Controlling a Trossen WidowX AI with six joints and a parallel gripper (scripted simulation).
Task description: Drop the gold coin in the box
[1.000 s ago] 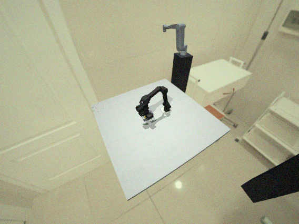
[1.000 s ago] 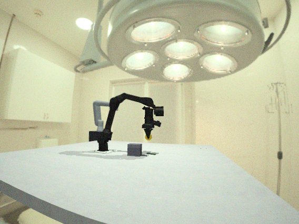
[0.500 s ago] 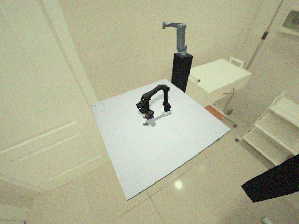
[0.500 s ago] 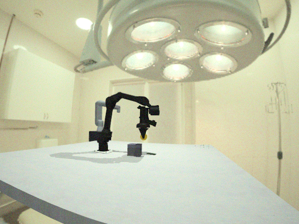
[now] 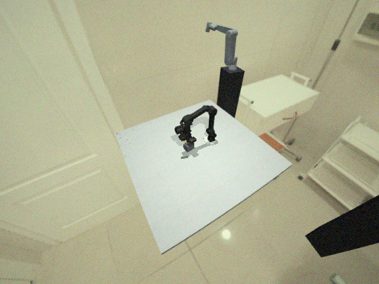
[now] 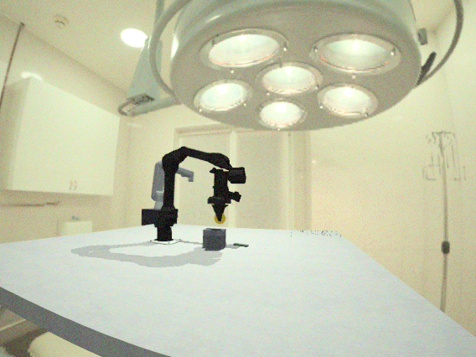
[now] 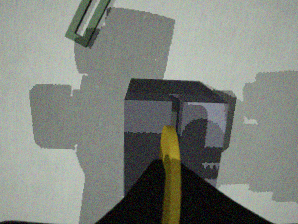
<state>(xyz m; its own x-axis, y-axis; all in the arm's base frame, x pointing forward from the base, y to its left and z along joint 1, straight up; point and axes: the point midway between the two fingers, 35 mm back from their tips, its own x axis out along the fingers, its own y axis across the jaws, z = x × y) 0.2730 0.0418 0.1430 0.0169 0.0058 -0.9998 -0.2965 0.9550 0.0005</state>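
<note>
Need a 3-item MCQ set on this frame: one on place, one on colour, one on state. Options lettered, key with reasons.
1. Where is the coin?
A. In the holder
B. Above the grey box
C. Flat on the table

2. What colour is the holder?
A. Red
B. Blue
C. Green

3. What is the state of the hand?
A. Shut on the coin
B. Wide open
C. Out of view

Key:
1 B, the exterior view shows it hanging over the grey box.
2 C, the wrist view shows a green frame with nothing in it.
3 A, the gold edge sticks out between the fingers.
</note>
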